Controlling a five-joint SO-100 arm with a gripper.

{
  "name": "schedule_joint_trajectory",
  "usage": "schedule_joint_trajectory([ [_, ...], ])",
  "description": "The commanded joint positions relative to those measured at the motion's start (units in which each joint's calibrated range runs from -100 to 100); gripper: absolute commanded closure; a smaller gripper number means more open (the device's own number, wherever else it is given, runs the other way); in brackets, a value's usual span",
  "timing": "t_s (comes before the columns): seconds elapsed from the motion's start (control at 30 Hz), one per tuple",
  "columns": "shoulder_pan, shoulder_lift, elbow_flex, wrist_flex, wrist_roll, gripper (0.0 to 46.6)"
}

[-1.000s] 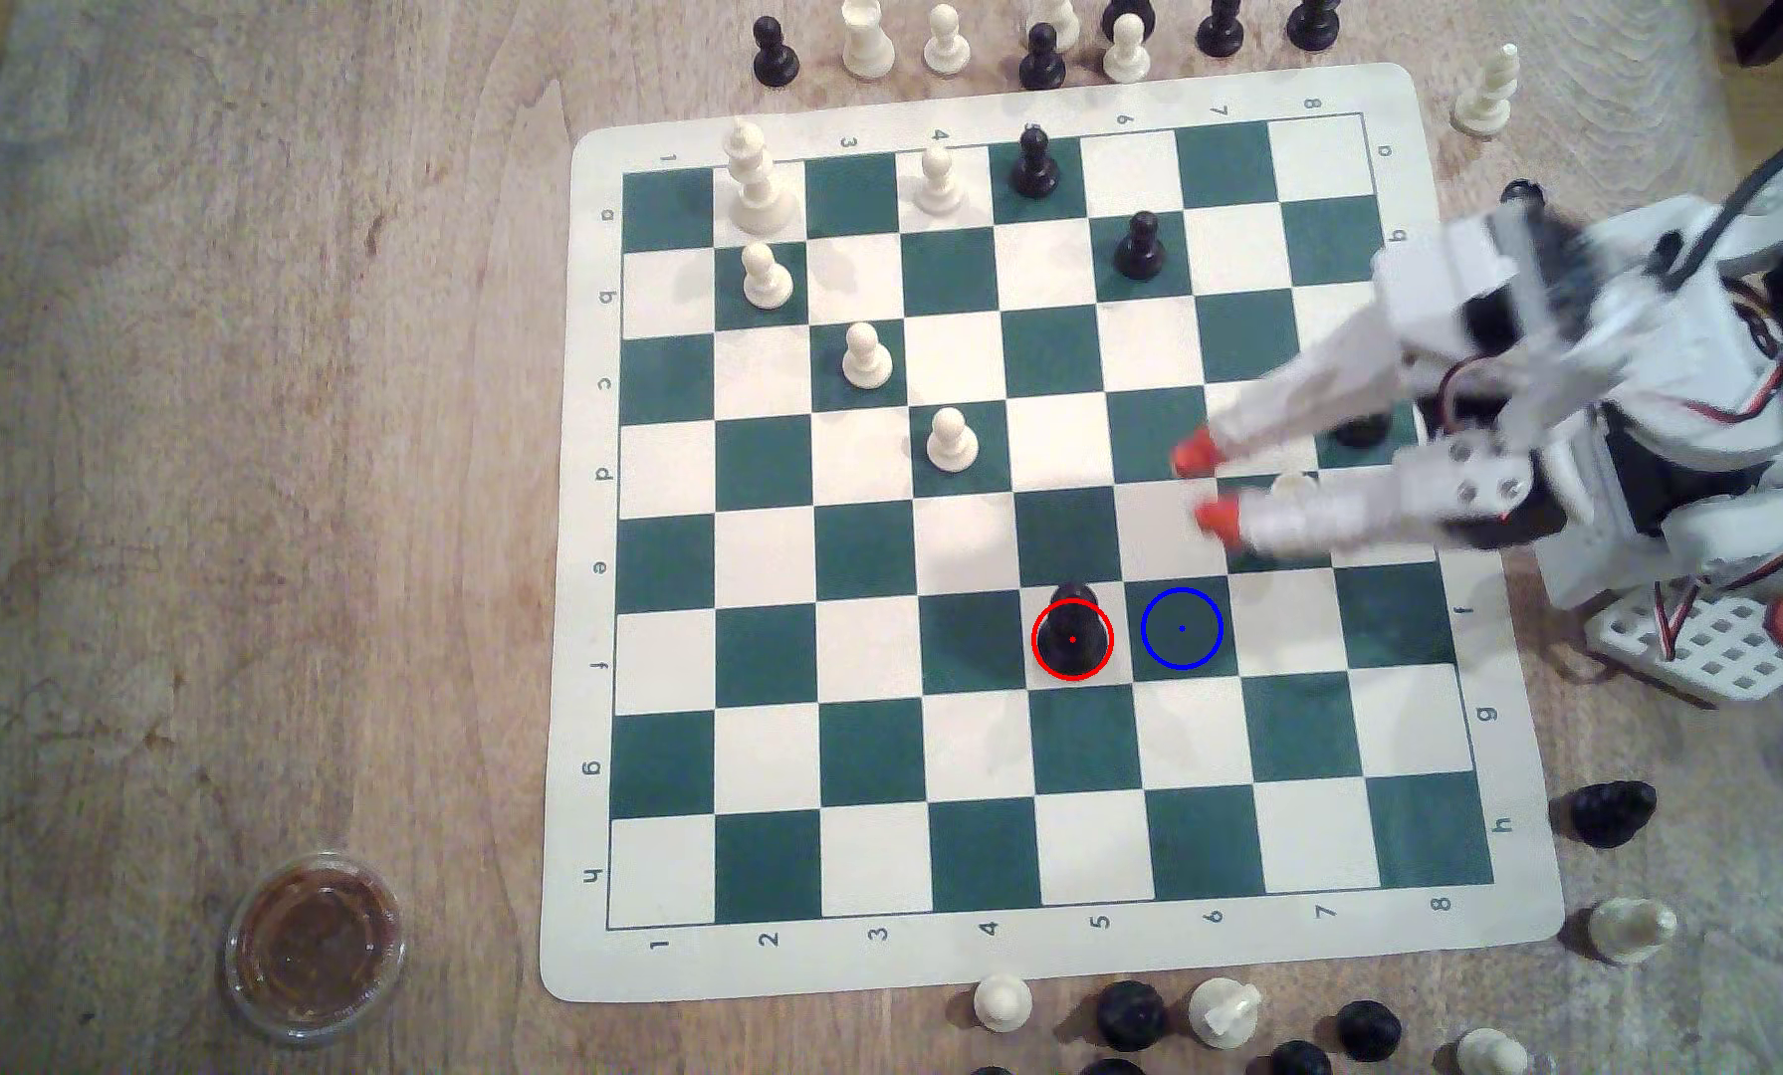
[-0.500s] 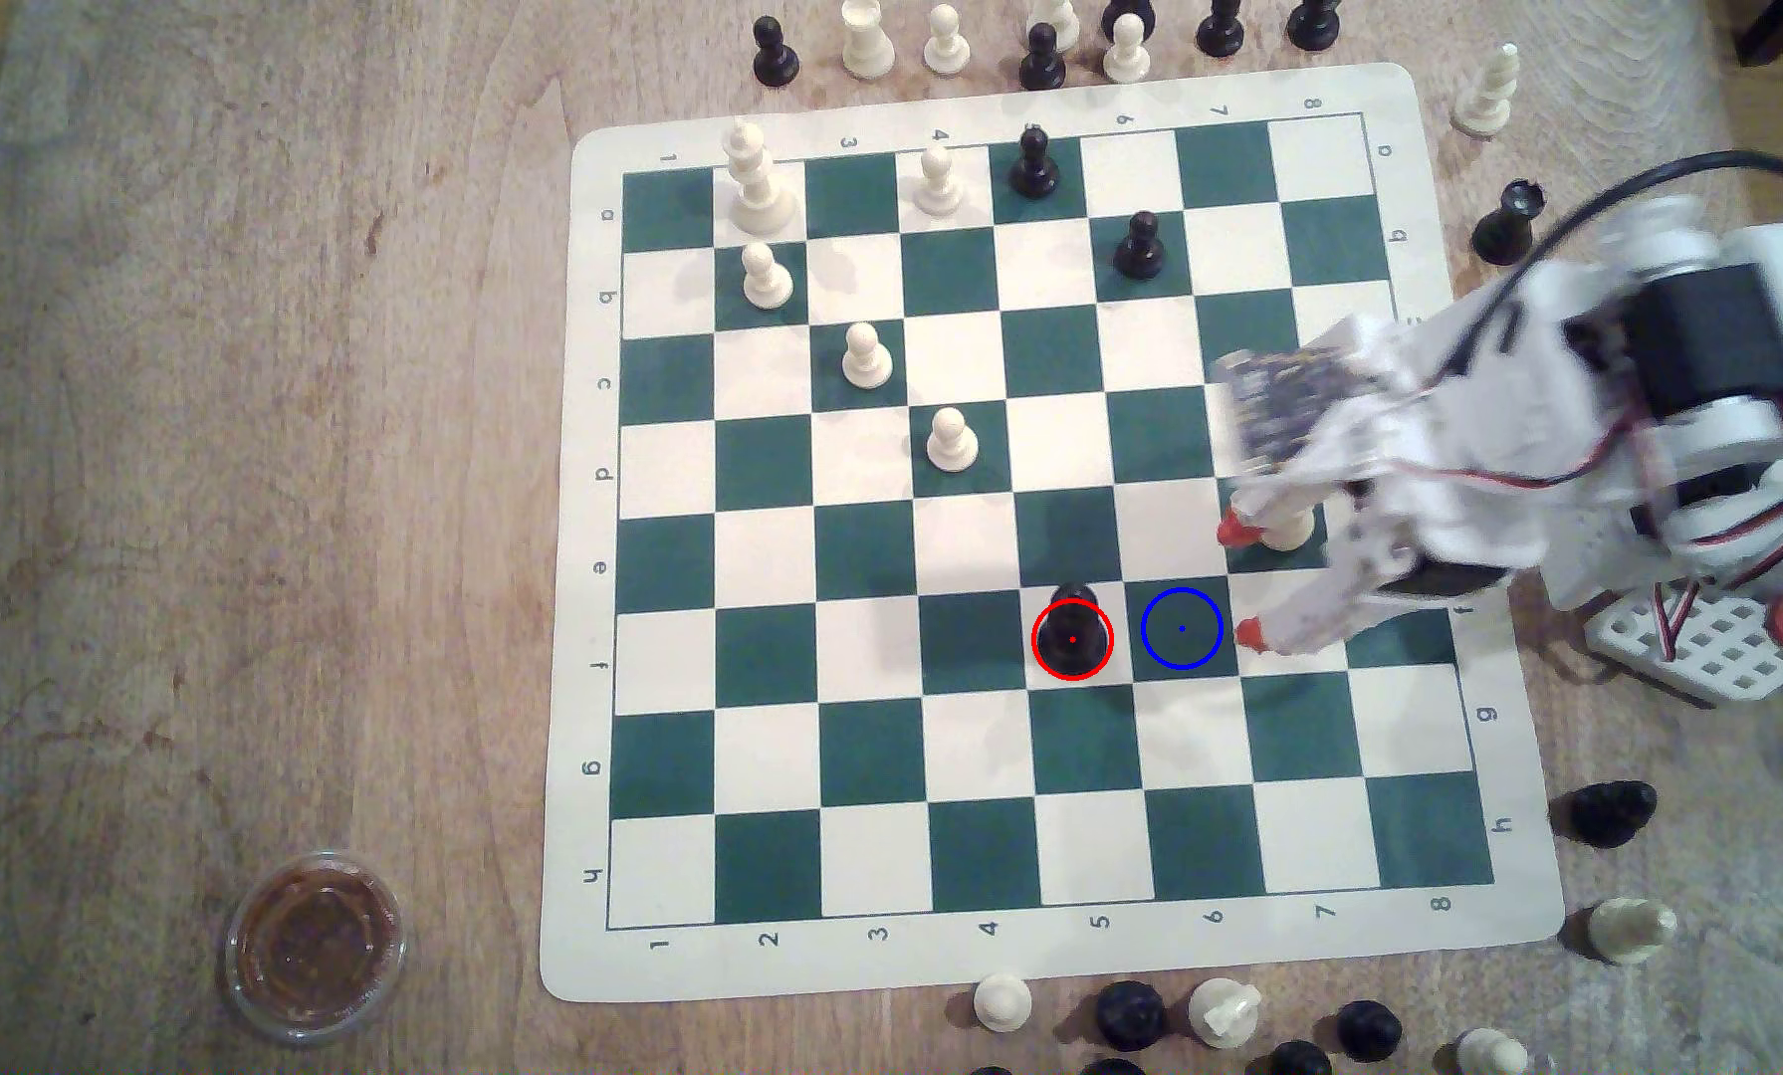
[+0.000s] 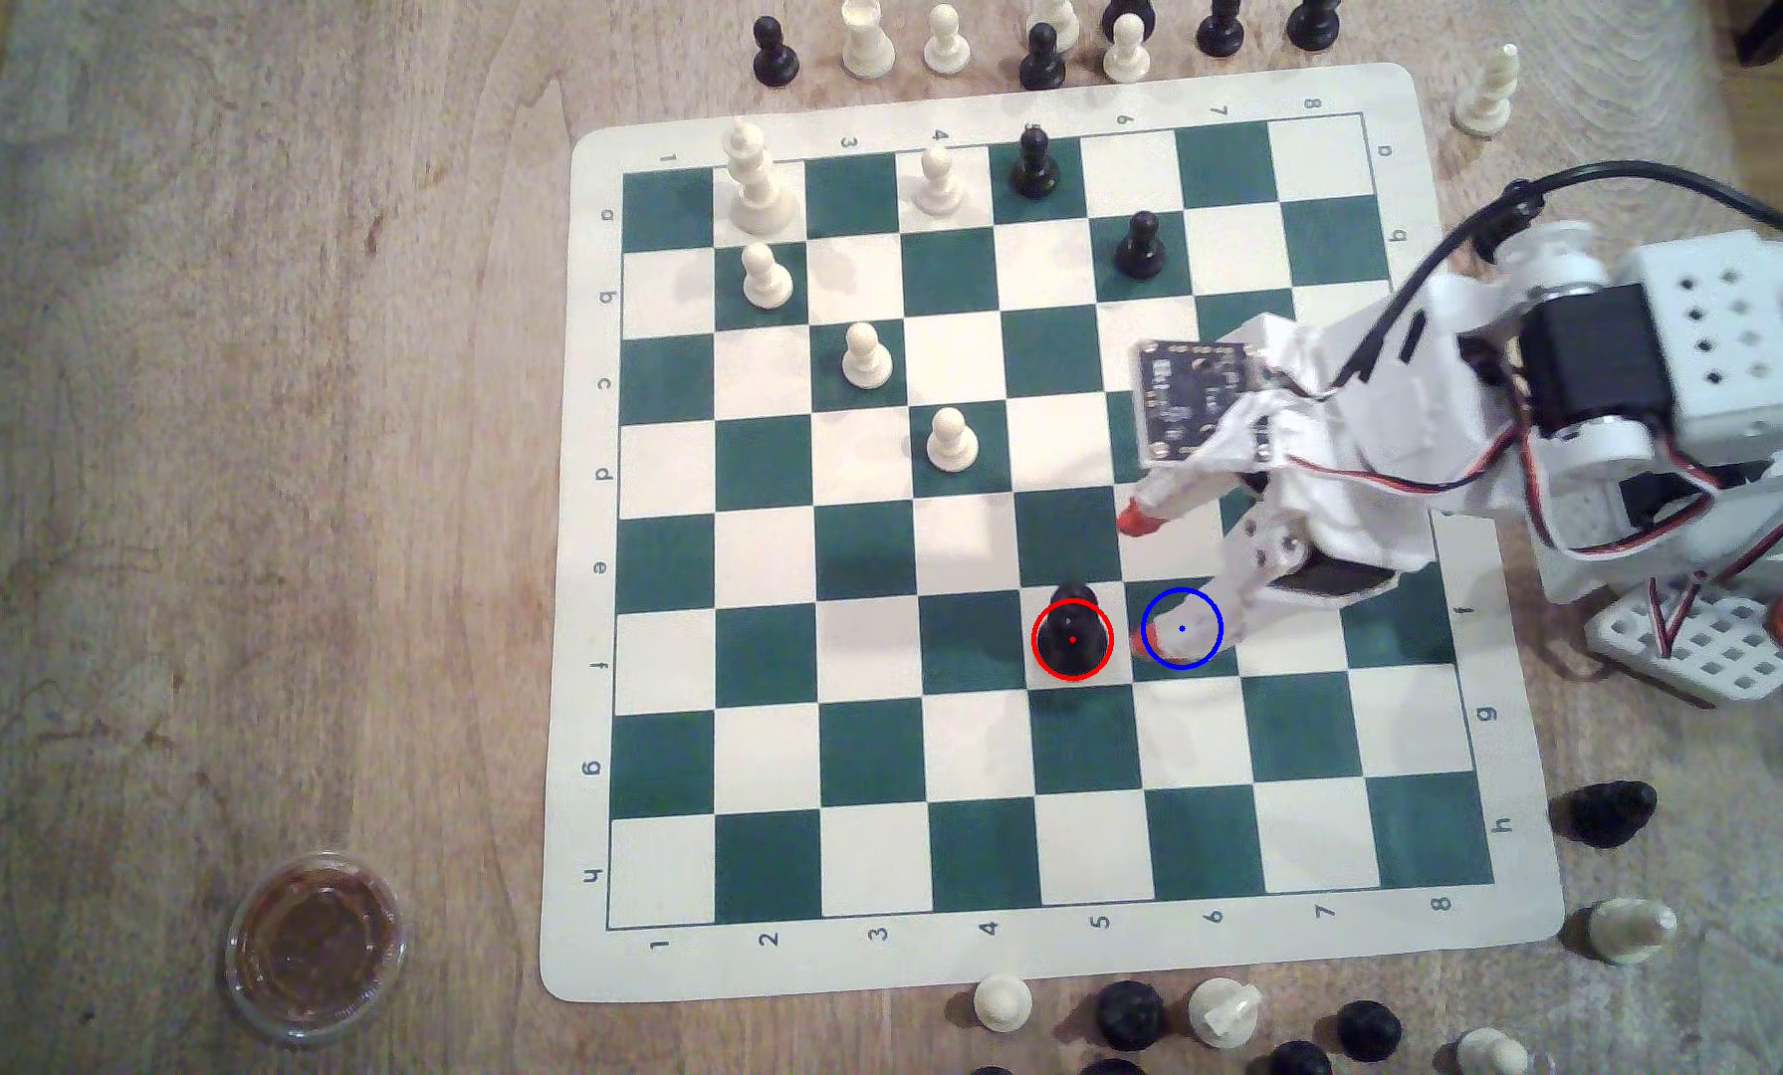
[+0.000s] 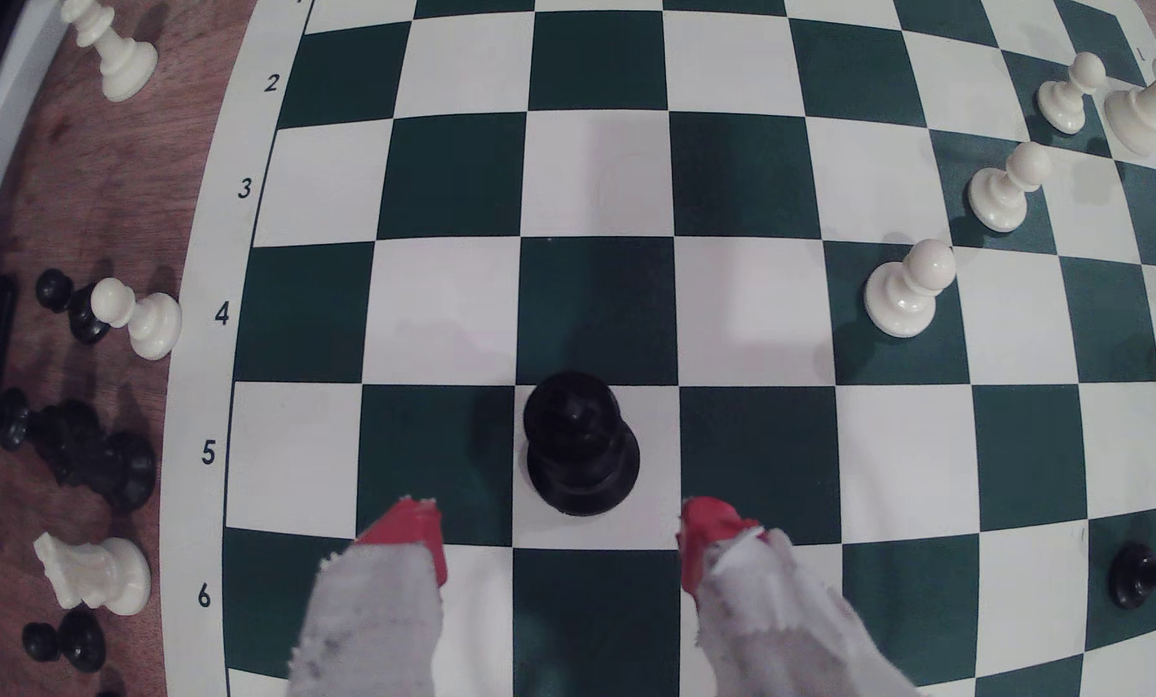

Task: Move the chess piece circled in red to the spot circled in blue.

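Covering a worn wooden table [image 3: 246,413], the chessboard [image 3: 980,956] lies flat.

The exterior view looks almost straight down from high above the worktop [image 3: 246,517], far enough back to take in the whole chessboard [image 3: 1052,103], with the arm's base at the exterior view's right. The wrist view sits low behind the pincer [image 4: 561,536] and faces forward and down across the chessboard [image 4: 186,509] at close range. Both views share the squares around the black chess piece circled in red [image 3: 1072,633] [image 4: 578,446] and the diagonal of white pawns [image 3: 951,439] [image 4: 909,288].
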Motion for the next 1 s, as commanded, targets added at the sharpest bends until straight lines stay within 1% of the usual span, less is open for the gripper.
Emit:
schedule_joint_trajectory([
  [0.0, 0.2, 3.6, -1.0, -3.1, 0.1, 26.6],
  [0.2, 0.2, 6.8, -0.9, -4.5, 0.1, 26.9],
  [0.4, 0.8, 10.6, -0.7, -11.7, -0.2, 27.6],
  [0.63, 1.2, 11.7, 0.5, -14.5, -0.5, 27.6],
  [0.97, -1.3, 13.0, 1.2, -18.4, -0.8, 28.3],
])
